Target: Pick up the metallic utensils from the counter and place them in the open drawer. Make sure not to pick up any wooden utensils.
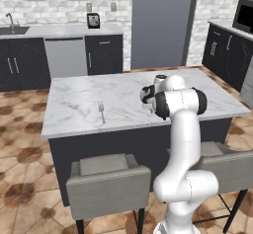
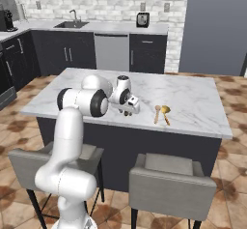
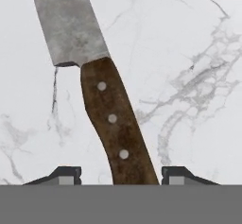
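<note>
Right now I have the gripper [image 3: 121, 173] low over the counter [image 1: 74, 104], its two fingertips [image 3: 66, 175] spread wide on either side of the knife [image 3: 111, 119], which lies flat on the marble with its dark brown handle running between them and the silver blade pointing away. Nothing is held yet; there is clear marble between each tip and the handle. To do this well, I judge I should come straight down without rolling the wrist, keep the handle centred, and close across its narrow width near the lowest rivet, so the blade does not swing. The fork [image 1: 102, 112] waits well apart, toward the counter's near edge. A wooden spoon [image 2: 157, 113] and the yellow round-headed item [image 2: 165, 112] sit just beside the hand, and I mean to leave both alone.
</note>
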Available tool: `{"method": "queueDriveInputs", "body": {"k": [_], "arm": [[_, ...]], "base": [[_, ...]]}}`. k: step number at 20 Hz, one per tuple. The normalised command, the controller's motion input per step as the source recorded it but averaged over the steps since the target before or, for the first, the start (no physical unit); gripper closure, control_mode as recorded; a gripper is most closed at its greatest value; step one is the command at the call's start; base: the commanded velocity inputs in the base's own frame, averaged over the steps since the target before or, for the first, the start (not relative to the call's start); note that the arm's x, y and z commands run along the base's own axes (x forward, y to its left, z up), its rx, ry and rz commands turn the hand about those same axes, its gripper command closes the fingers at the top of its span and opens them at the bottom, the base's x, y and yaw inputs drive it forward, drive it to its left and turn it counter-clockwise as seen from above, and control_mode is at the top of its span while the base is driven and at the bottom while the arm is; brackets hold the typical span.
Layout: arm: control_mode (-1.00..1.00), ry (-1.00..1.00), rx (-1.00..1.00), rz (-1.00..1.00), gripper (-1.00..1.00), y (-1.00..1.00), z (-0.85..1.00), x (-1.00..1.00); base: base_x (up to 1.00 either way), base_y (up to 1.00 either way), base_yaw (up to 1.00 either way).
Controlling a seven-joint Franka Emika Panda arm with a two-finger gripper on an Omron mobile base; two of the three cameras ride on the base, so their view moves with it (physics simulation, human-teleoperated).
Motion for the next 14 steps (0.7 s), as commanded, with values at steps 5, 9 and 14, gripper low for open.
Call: {"method": "queueDriveInputs", "body": {"k": [5,9,14], "arm": [[-1.0,0.0,0.0,0.0,1.0,0.0,0.0,0.0],[-1.0,-0.04,0.0,-0.01,1.0,0.0,0.04,-0.01],[-1.0,0.0,0.0,0.0,1.0,0.0,0.9,-0.2]], "base": [[0.0,0.0,0.0],[0.0,0.0,0.0],[0.0,0.0,0.0]]}}
